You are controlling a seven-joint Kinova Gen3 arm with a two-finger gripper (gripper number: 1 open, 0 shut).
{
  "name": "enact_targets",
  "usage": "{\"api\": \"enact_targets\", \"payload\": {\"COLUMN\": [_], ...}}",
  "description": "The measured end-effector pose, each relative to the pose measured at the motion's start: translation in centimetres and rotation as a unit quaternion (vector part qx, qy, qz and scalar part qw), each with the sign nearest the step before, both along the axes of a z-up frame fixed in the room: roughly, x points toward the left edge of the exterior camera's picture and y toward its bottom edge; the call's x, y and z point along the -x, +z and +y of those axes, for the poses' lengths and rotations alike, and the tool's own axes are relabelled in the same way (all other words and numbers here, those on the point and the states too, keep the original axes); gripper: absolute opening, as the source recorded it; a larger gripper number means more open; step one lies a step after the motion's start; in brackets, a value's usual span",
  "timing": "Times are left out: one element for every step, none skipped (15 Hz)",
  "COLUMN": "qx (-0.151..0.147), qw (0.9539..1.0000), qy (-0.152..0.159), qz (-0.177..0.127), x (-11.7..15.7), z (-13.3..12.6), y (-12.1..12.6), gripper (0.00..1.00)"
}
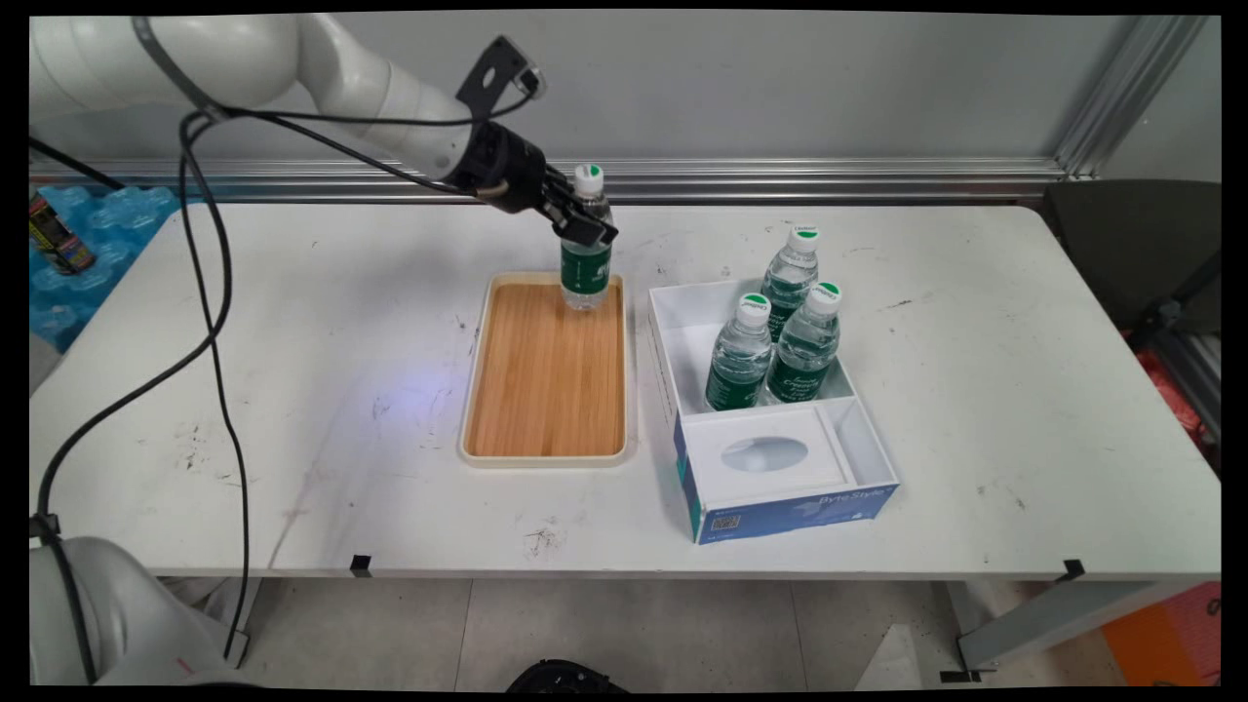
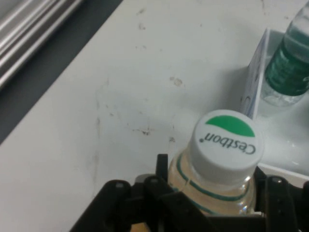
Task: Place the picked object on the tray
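A clear water bottle (image 1: 586,255) with a green label and a white cap stands upright at the far end of the wooden tray (image 1: 546,390). My gripper (image 1: 583,226) is shut on the bottle's upper body, just under the neck. From the hand view the bottle (image 2: 219,186) sits between the two fingers, its white and green cap (image 2: 227,145) close to the camera. Three more bottles of the same kind (image 1: 780,336) stand in the far compartment of a white and blue box (image 1: 858,439) to the tray's right.
The box's near compartment holds a white insert with an oval window (image 1: 765,454). A pack of bottles in blue wrap (image 1: 88,253) lies off the table's left end. A metal rail (image 1: 780,180) runs along the wall behind the table.
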State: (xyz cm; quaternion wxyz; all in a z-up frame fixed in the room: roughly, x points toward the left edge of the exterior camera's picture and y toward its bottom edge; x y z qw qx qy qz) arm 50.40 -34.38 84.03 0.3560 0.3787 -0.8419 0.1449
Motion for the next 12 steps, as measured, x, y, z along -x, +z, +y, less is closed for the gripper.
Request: {"api": "enact_targets", "payload": {"qx": [-0.003, -0.005, -0.007, -0.009, -0.01, -0.01, -0.011, -0.011, -0.011, -0.01, -0.011, -0.01], "qw": [1.0, 1.0, 1.0, 1.0, 0.9999, 0.9999, 0.9999, 0.9999, 0.9999, 0.9999, 0.9999, 0.9999], "qy": [0.001, 0.001, 0.001, 0.002, 0.002, 0.002, 0.002, 0.001, 0.0, -0.001, -0.003, -0.005], "qz": [0.0, 0.001, 0.001, 0.002, 0.002, 0.003, 0.003, 0.003, 0.004, 0.004, 0.004, 0.004], "x": [0.1, 0.2, 0.3, 0.3, 0.4, 0.4, 0.4, 0.4, 0.4, 0.3, 0.3, 0.2], "z": [-0.2, -0.4, -0.6, -0.8, -0.9, -1.0, -1.1, -1.1, -1.2, -1.2, -1.1, -1.0], "y": [-0.6, -1.1, -1.5, -2.0, -2.3, -2.5, -2.7, -3.0, -3.2, -3.4, -3.6, -3.7], "gripper": [0.0, 0.0, 0.0, 0.0, 0.0, 0.0, 0.0, 0.0, 1.0, 1.0, 1.0, 1.0]}}
